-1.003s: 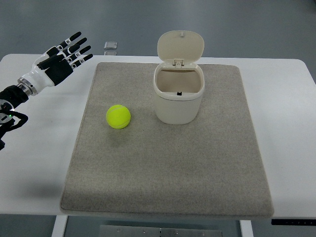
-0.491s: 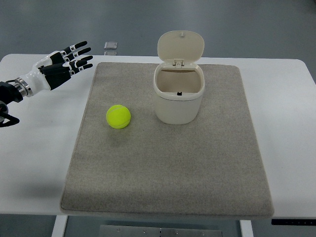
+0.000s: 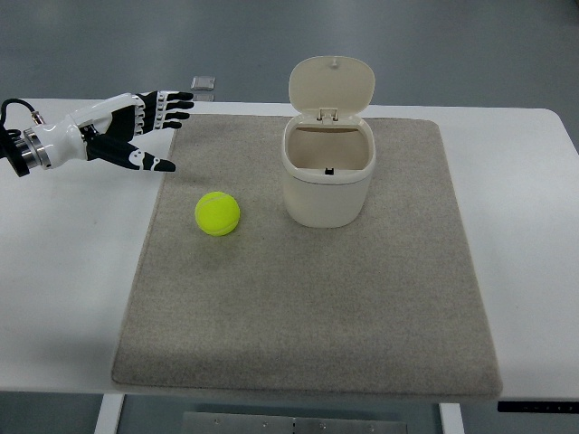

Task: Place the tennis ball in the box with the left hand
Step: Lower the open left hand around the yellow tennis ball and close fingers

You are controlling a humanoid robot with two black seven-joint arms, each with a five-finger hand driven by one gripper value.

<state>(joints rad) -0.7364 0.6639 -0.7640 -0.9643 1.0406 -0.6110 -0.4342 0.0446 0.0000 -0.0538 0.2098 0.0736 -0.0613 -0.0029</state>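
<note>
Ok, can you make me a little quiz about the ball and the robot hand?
1. True or false: the ball is inside the box.
2. What is the box's lid doing? A) shut B) flipped open C) lying on the mat
3. Fill in: the left hand is open and holds ____.

Key:
1. False. It lies on the mat, left of the box.
2. B
3. nothing

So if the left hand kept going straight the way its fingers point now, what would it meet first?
Probably the open lid of the cream bin: the left hand points rightward, level with the mat's far edge. The tennis ball lies nearer the camera, off that line. Height is unclear.
</note>
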